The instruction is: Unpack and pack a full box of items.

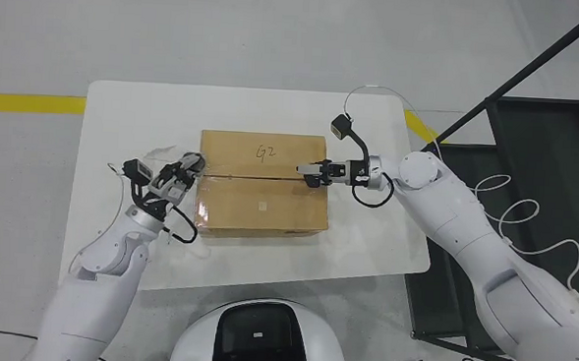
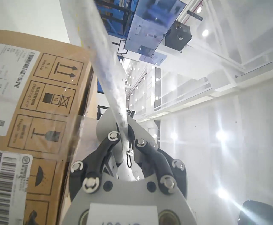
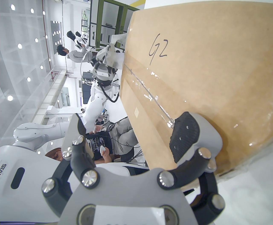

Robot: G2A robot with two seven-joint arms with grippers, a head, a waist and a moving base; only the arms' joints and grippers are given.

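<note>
While left fingers (image 1: 186, 164) pinch the tape (image 2: 111, 85) at the box's (image 1: 262, 194) 9 o'clock, peel slow; right fingers (image 3: 184, 136) open, empty.

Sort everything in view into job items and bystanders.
Job: cardboard box, closed; clear tape strip pinched in left claw; right claw, open, one pad on the box top.
Bystanders: white table; black rack beside it; yellow floor line.

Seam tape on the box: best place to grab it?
Take the loose end of the tape at the end face of the box, from where the left gripper is: it stands free there; along the top seam it lies flat, edgeless.
</note>
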